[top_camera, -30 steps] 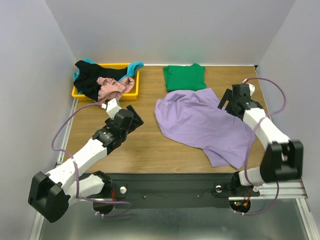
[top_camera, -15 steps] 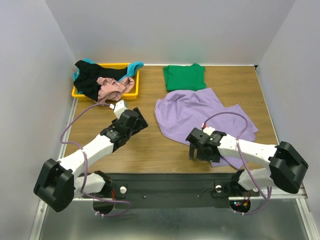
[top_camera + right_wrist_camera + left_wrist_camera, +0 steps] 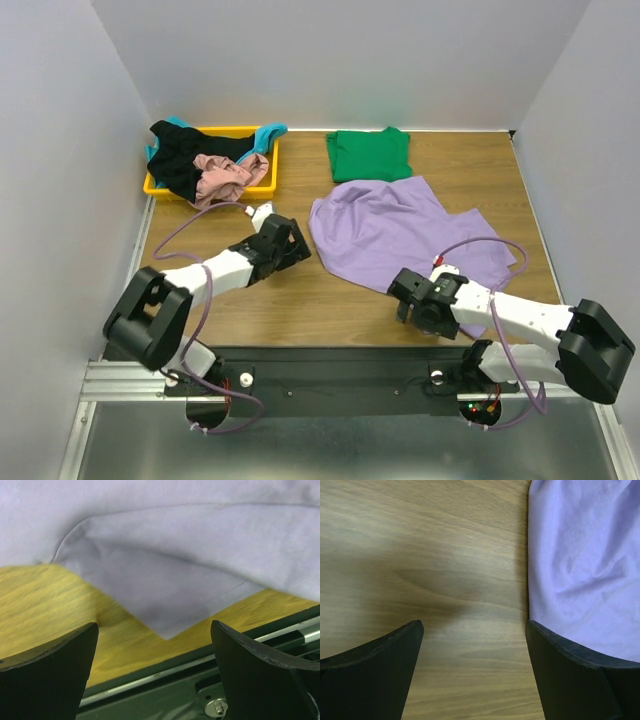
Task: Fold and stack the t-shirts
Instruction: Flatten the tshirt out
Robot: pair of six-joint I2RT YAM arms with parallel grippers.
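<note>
The purple shirt [image 3: 400,235] is spread rumpled on the bench [image 3: 330,300], just beside the folded green shirt [image 3: 369,153]. The left claw [image 3: 475,630] is seen released at its left edge, the right claw [image 3: 155,630] released at its near corner.

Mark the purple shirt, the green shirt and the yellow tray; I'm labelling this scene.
purple shirt [image 3: 390,235], top view, middle of the spread cloth
green shirt [image 3: 370,155], top view, centre of the folded cloth
yellow tray [image 3: 273,172], top view, bare right rim
</note>
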